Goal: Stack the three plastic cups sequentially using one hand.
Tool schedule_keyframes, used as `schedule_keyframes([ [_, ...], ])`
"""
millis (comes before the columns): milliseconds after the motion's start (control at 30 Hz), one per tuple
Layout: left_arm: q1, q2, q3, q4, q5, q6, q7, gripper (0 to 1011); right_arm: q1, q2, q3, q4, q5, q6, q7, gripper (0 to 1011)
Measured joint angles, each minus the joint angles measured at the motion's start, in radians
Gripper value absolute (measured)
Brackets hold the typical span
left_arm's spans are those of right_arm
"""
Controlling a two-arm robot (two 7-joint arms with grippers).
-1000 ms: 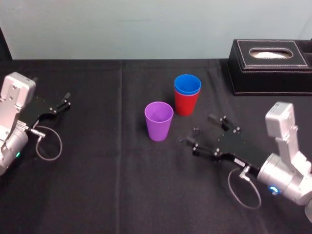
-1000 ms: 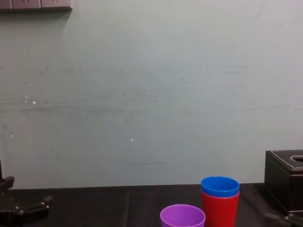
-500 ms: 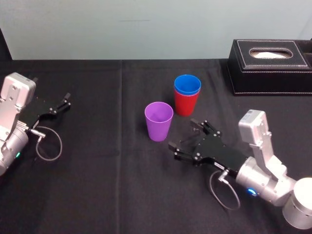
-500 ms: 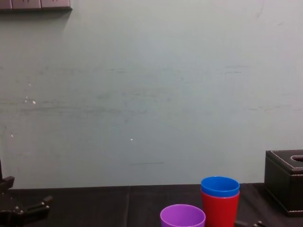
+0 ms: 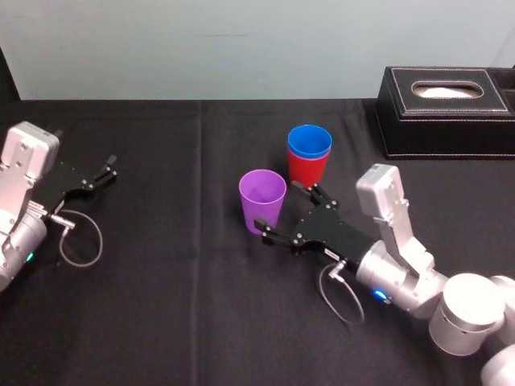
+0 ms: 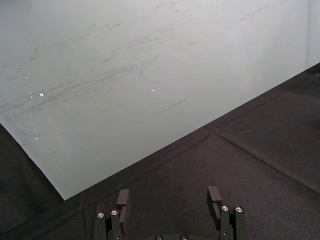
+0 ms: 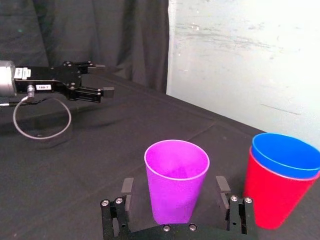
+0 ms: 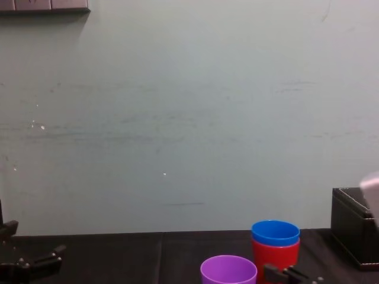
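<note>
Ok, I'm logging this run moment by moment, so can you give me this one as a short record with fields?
stacked: blue cup nested in red cup, upright on the table
loose: purple cup, upright, to the left of and nearer than the pair, apart from them
right end effector: open, a finger on either side of the purple cup, gaps on both sides
left end effector: open, parked at the table's left, holding nothing
other: black box at far right
</note>
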Motion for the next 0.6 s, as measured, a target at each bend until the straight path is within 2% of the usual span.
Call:
schedule_keyframes([
  [300,0.0,0.0,0.0,0.0,0.0,0.0,0.0,1005,0.039,-0.043,-0.012,0.056,0.003,0.004,0.002,1004],
  [600,0.0,0.0,0.0,0.0,0.0,0.0,0.0,1005,0.064,-0.067,-0.016,0.086,0.002,-0.005,0.0,1004],
])
